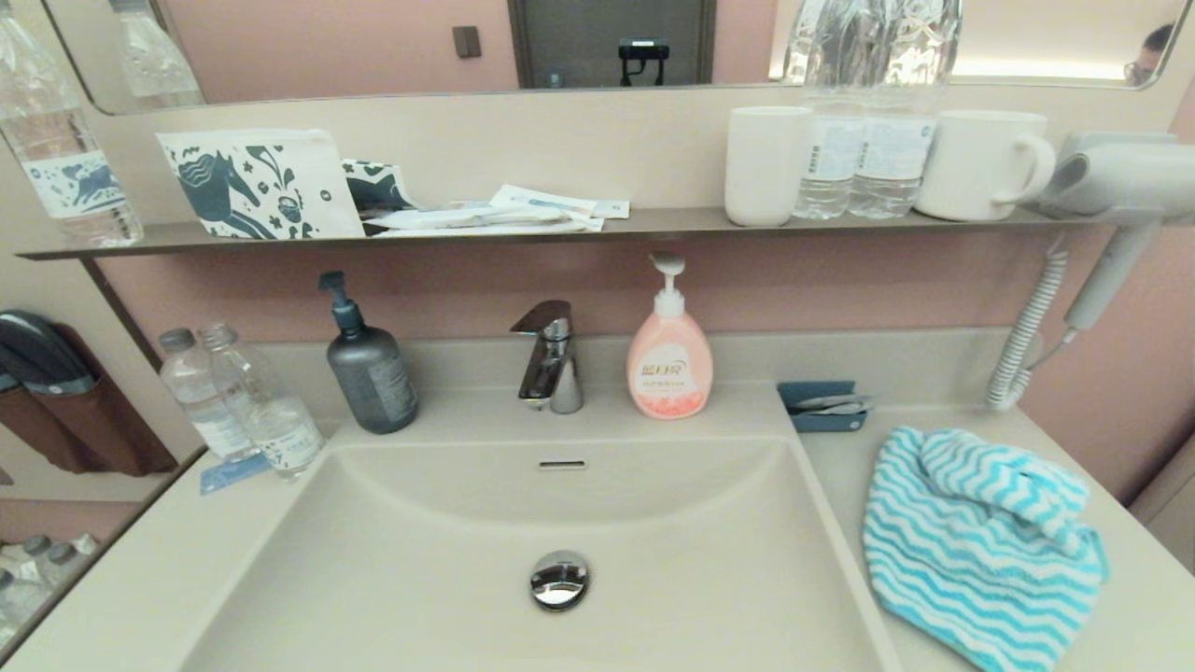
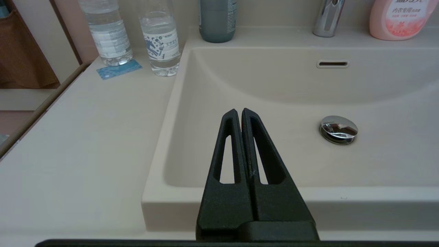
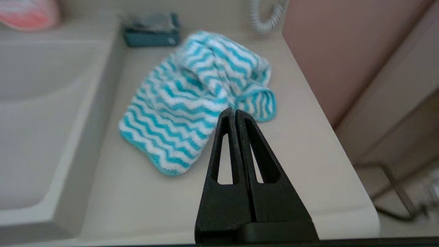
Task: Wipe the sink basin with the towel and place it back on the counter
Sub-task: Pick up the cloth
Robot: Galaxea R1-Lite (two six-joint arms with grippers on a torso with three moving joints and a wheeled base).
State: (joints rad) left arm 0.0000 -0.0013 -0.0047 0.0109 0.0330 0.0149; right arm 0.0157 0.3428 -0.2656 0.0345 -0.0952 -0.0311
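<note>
Nothing of the task looks begun from where you stand: the towel [image 1: 980, 541] lies untouched on the tabletop [image 1: 1134, 621] at the lower right of the head frame, just beside the sink basin [image 1: 448, 560], and no wiping shows.

Nearest you, both arms hang back at the front edge. The left pincer [image 2: 238, 111] has its fingers pressed together with nothing between them, poised over the basin's near rim. The right pincer [image 3: 231, 111] is likewise pressed together and empty, hovering short of the towel, not touching it. You have the pickup, the wipe and the return all ahead.

The towel is a soft, fluffy cloth in turquoise and white zigzag stripes, loosely folded with a rumpled hump at its far end; expect it to sag and bunch. The basin is smooth, matte beige, wide with rounded corners. At its centre sits a glossy chrome drain plug [image 1: 559, 579], and farther back a narrow overflow slot [image 1: 562, 464] below the chrome tap [image 1: 551, 359].
</note>
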